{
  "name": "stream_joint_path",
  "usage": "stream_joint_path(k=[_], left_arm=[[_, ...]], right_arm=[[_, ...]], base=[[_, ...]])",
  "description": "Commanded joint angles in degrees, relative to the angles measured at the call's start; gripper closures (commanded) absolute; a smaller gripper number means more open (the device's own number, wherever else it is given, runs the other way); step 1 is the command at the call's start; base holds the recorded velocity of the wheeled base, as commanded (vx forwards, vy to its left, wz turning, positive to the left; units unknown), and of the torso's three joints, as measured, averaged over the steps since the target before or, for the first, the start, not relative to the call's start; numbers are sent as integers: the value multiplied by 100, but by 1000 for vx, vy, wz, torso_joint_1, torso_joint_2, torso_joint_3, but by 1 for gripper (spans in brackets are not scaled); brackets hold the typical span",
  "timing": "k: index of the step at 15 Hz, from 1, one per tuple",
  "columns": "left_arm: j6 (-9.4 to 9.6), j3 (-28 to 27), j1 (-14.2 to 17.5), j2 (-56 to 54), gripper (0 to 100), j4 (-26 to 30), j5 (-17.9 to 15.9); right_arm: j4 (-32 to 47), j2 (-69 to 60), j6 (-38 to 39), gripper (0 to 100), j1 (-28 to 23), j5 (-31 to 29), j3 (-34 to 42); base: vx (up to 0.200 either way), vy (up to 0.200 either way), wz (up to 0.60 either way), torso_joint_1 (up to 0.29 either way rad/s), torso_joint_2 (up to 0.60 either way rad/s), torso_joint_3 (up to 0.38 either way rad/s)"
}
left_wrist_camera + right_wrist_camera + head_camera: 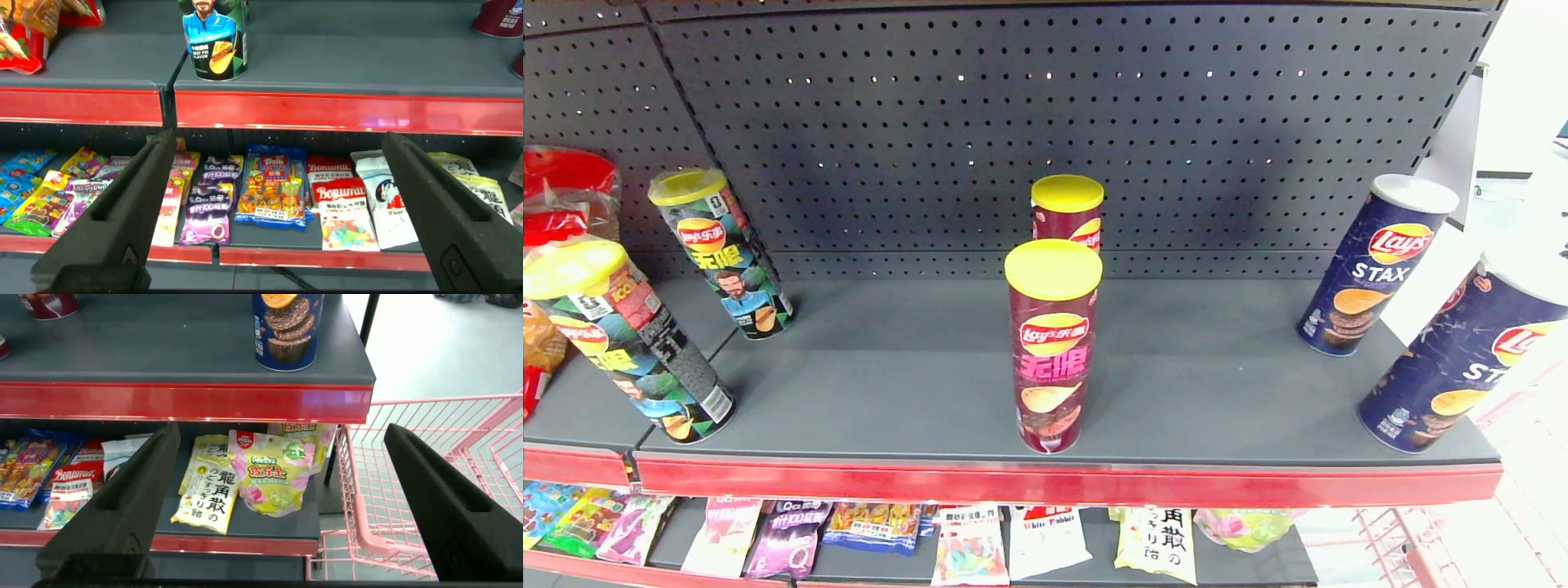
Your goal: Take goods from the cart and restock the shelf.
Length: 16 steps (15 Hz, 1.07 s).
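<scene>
Maroon chip can (1052, 347) is set upright at mid-shelf (915, 384), with wide gaps left around it, so restocking is judged unfinished. Left tool (278, 143) and right tool (283, 433) are held wide open, empty. The pink cart (359, 490) is seen beside the shelf's right end.

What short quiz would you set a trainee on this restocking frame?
1. True or false: the left tool is shut on a can.
2. Multiple choice: the two maroon cans have lids that are A) white, B) yellow, C) red.
3. Fill in: by the robot's sides, the pink cart stands at the ___ end of the shelf.

Key: 1 false, it is open and empty; 2 B; 3 right.
</scene>
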Motion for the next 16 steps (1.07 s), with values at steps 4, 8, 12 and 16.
stream_joint_path(k=[4,8,12,16], left_arm=[[0,0,2,-2,0,-1,6],[0,0,2,-2,0,-1,6],[0,0,2,-2,0,-1,6],[0,0,2,-2,0,-1,6]], right_arm=[[0,-3,-8,0,0,22,0],[0,-12,1,0,-9,30,0],[70,603,388,0,149,303,-1116],[501,2880,669,0,2083,162,-2197]], base=[[0,0,0,0,0,0],[0,0,0,0,0,0],[0,0,0,0,0,0],[0,0,0,0,0,0]])
